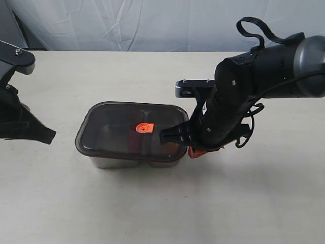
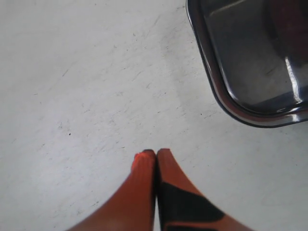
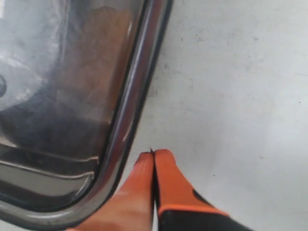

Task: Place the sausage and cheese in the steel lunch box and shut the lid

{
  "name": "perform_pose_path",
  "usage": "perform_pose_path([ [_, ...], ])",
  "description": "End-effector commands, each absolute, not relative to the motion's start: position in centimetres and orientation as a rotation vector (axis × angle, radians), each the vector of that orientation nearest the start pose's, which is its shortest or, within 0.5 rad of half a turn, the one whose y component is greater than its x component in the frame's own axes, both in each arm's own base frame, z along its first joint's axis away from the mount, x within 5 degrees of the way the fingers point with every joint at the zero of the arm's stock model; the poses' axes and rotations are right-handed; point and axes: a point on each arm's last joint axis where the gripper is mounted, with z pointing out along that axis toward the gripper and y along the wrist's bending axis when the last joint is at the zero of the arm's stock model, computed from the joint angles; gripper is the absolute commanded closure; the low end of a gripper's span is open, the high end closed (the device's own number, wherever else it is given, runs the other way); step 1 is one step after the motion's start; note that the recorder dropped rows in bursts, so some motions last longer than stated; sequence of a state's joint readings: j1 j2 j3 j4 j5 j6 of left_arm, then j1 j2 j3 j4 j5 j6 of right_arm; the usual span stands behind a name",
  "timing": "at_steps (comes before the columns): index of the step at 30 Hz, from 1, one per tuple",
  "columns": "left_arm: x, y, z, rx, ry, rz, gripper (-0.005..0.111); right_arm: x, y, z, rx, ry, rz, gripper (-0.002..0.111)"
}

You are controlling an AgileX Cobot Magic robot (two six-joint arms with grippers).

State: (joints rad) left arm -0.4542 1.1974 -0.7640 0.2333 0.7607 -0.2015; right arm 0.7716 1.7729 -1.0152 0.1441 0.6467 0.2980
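Steel lunch box first: the shiny rectangular stainless tray (image 1: 109, 162) sits about mid-desk, well away from every edge of the pale desk (image 1: 152, 213). The dark smoky translucent plastic lid (image 1: 114, 127), with its small orange valve tab (image 1: 144, 127), lies on top and covers both compartments. Through the tint I make out a dim reddish patch that I take for the small red toy sausage (image 1: 134, 143), though I can't swear to it. The pale yellow cheese wedge I can't pick out at all, and neither piece lies loose on the desk that I can see. My right claw (image 3: 154, 154) is pinched closed with nothing in it, tips just beside the lid's rim on the side toward the desk's right edge. My left claw (image 2: 155, 153) is likewise closed and empty, over bare desk off a corner of the box. I'd judge the loading done and the lid on; what's left is confirming it is pressed home all round, which I can't tell from here
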Motion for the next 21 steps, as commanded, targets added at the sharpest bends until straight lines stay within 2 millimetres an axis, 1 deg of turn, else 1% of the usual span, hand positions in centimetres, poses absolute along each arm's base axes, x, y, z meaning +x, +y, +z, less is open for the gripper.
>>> perform_pose_path([
  [1, 20.4, -8.3, 25.7, 0.495, 2.586, 0.040, 0.107, 23.6, 23.6, 16.7, -0.531, 2.854, 0.327, 0.108],
  [4, 20.4, -8.3, 25.7, 0.495, 2.584, 0.039, 0.107, 23.7, 23.6, 16.7, -0.538, 2.846, 0.322, 0.108],
  [8, 20.4, -8.3, 25.7, 0.495, 2.584, 0.039, 0.107, 23.4, 23.2, 16.6, -0.570, 2.876, 0.270, 0.108],
  [11, 20.4, -8.3, 25.7, 0.495, 2.584, 0.039, 0.107, 23.1, 22.6, 16.4, -0.568, 2.936, 0.187, 0.108],
  [15, 20.4, -8.3, 25.7, 0.495, 2.584, 0.039, 0.107, 22.4, 22.2, 16.3, -0.578, 3.019, 0.135, 0.108],
  [21, 20.4, -8.3, 25.7, 0.495, 2.584, 0.039, 0.107, 21.4, 23.4, 16.7, -0.635, 3.062, 0.382, 0.108],
])
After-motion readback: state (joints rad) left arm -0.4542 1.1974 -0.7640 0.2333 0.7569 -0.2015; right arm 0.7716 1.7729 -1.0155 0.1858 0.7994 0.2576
